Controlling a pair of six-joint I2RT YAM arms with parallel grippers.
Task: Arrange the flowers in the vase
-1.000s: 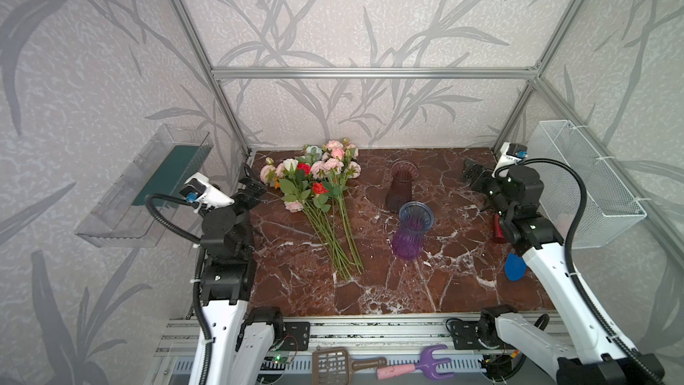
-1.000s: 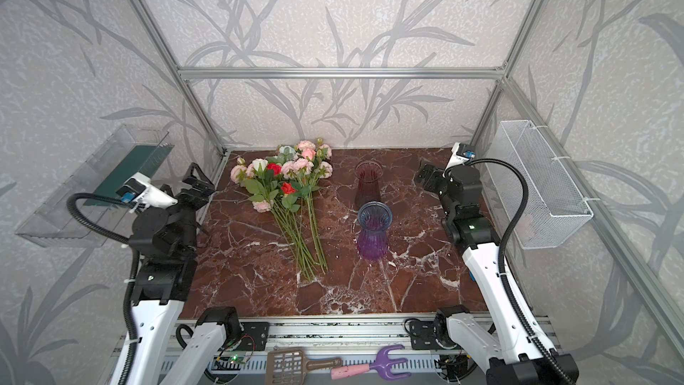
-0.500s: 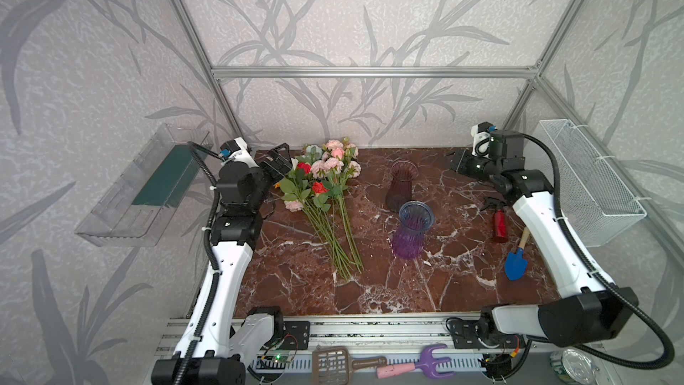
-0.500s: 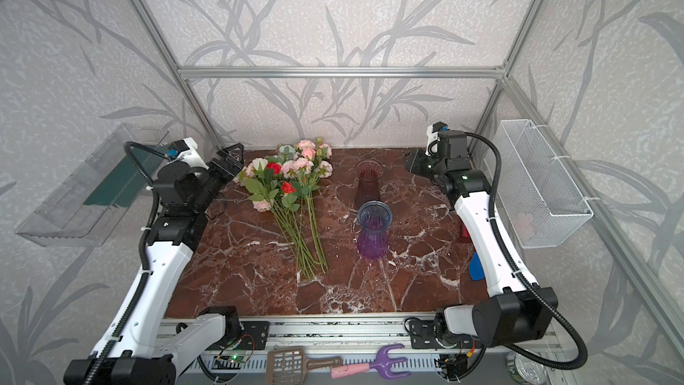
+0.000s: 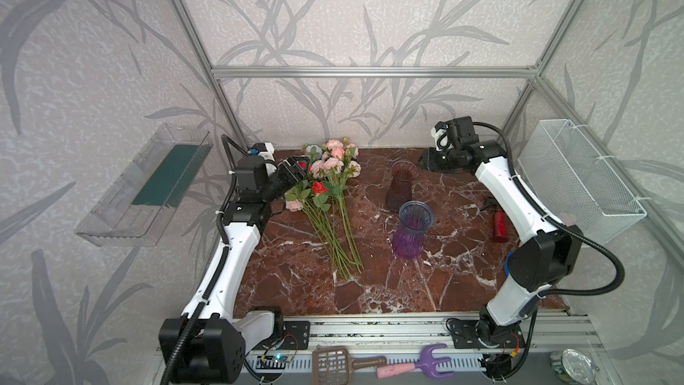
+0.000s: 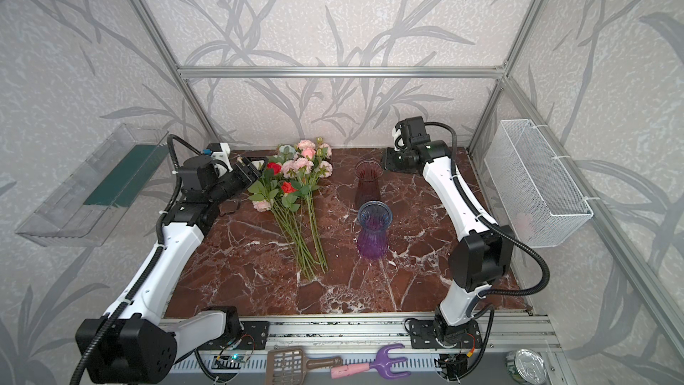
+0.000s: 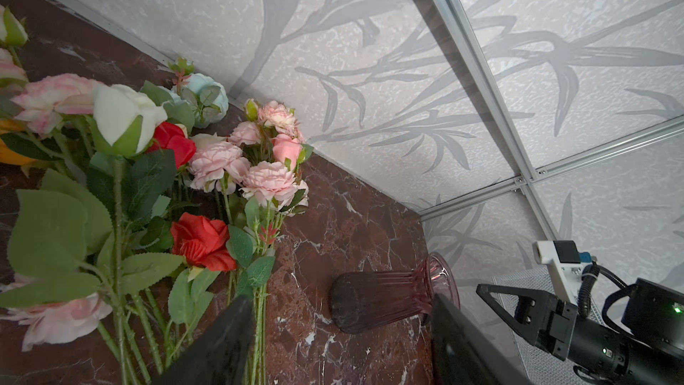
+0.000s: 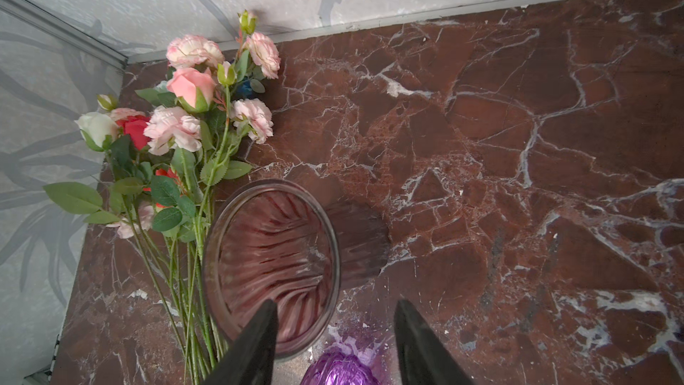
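Nearest us, in front of the ribbed, translucent purple vase (image 5: 411, 231), the veined red-brown marble table (image 5: 296, 290) is lying open to its front edge. Left of that vase the flowers (image 5: 329, 194) are lying flat, with thin green stems toward us and soft pink, red and white blooms toward the back wall. Just behind it a ribbed dark-pink vase (image 5: 401, 187) is standing. We are holding our left pincer (image 5: 296, 169) apart and empty at the blooms, and our right pincer (image 5: 425, 160) apart and empty beyond the dark-pink vase. A second ago both arms were farther out toward the side walls.
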